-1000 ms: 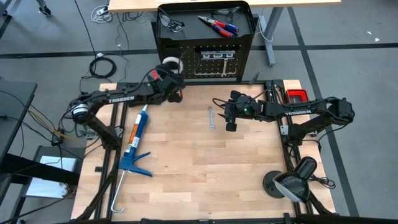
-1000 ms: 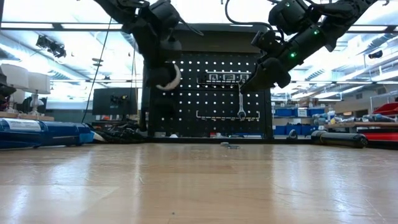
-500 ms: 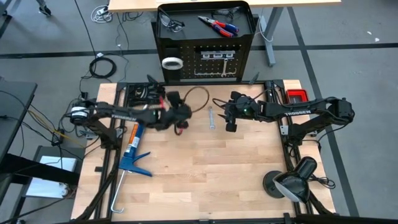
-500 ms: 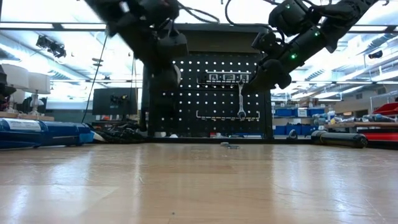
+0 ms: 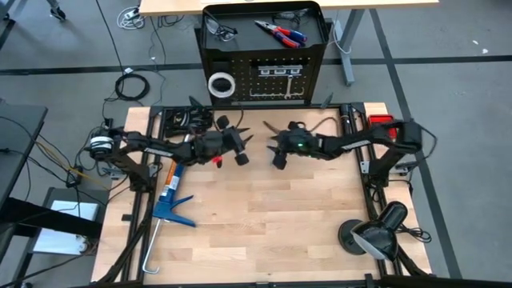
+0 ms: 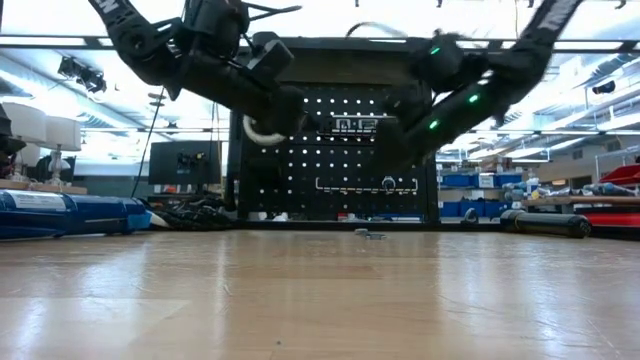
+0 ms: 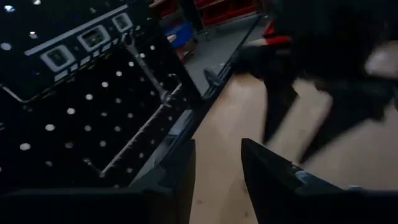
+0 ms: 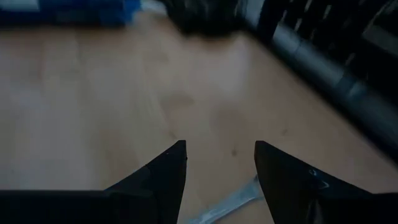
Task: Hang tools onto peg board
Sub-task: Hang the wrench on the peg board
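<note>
The black peg board [image 5: 264, 76] stands upright at the table's far edge. A silver wrench [image 5: 288, 84] and a white tape roll [image 5: 220, 82] hang on its front. Red-and-blue pliers [image 5: 280, 32] and safety glasses [image 5: 220, 30] lie in its top tray. Another silver wrench [image 8: 227, 205] lies flat on the table, just below my right gripper [image 8: 221, 168], which is open and tilted down over it without touching. My left gripper [image 5: 238, 150] hovers open and empty over the table, a short way left of the right one, pointing right.
A big blue caulking gun [image 5: 172, 188] lies along the table's left side. A lamp base [image 5: 372, 236] stands at the near right corner. Bare wood fills the table's middle and near half.
My left gripper has left the white tape roll hanging on the peg board. It has drawn back toward the table's middle, sinking and tipping up to nearly level. My right gripper has dropped and shifted toward the table's left, coming over the wrench that lies on the table.
</note>
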You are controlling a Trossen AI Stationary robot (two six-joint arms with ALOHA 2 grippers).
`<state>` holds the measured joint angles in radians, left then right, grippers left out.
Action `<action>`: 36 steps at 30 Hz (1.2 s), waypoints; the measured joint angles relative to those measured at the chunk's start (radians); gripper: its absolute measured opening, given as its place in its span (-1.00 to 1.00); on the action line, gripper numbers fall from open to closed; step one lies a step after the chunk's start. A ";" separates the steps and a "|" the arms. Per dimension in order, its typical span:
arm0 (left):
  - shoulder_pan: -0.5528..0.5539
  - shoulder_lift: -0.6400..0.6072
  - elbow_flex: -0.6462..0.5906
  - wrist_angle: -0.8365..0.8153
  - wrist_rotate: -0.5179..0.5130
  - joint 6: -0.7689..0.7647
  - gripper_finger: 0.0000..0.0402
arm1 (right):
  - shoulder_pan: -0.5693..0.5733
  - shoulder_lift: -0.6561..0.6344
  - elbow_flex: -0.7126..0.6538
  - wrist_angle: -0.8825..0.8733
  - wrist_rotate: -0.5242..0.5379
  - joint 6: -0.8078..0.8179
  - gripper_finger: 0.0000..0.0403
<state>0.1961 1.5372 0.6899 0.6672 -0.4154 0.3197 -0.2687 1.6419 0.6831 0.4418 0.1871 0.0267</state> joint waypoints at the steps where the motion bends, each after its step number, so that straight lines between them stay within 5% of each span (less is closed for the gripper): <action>1: 0.011 0.000 0.004 -0.001 0.012 0.007 -0.35 | -0.003 0.033 0.027 -0.029 0.000 0.012 -0.02; 12: 0.046 0.000 0.005 -0.056 0.017 0.014 -0.35 | -0.036 0.214 0.203 -0.233 0.076 0.198 -0.02; 18: 0.046 0.000 0.005 -0.102 0.017 0.011 -0.35 | -0.020 0.223 0.211 -0.295 0.176 0.343 -0.02; 31: 0.043 0.000 0.005 -0.079 0.029 -0.017 -0.35 | 0.024 0.324 0.219 -0.276 0.213 0.447 -0.03; 36: 0.030 0.000 0.005 -0.086 0.028 -0.017 -0.35 | 0.038 0.331 0.219 -0.268 0.225 0.445 -0.25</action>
<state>0.2265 1.5372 0.6952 0.5808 -0.3870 0.3027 -0.2303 1.9725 0.9024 0.1735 0.4126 0.4714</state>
